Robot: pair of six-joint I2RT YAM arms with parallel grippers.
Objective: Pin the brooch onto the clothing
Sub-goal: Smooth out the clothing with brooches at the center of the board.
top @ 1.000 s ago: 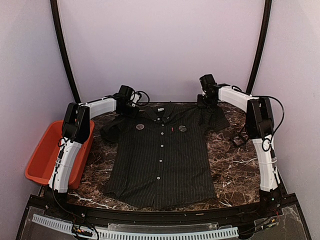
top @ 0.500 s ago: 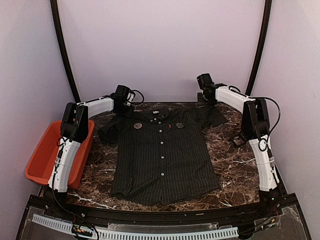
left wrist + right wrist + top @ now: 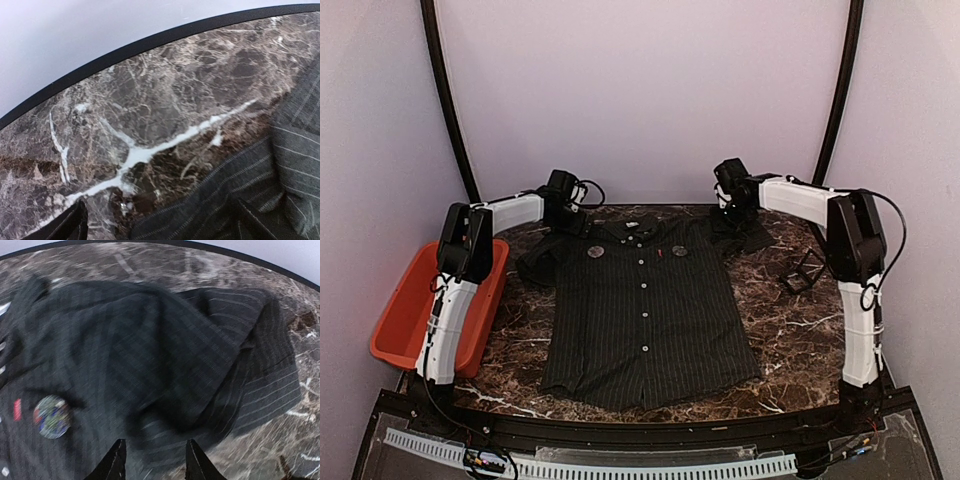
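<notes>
Print on round multicoloured brooch (image 3: 51, 416) blurs unreadable; my left gripper (image 3: 160, 220) gapes empty, right gripper (image 3: 155, 452) half-open, empty, over dark pinstriped shirt (image 3: 165, 355).

White-shelled arms (image 3: 448, 335), black joints (image 3: 855, 235), cables (image 3: 895, 250)

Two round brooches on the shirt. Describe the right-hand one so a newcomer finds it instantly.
Start at the dark pinstriped shirt lying on the marble table. Just below its collar, two round brooches flank the button row. The one you want is the right-hand brooch, sitting beside the small red tag.
</notes>
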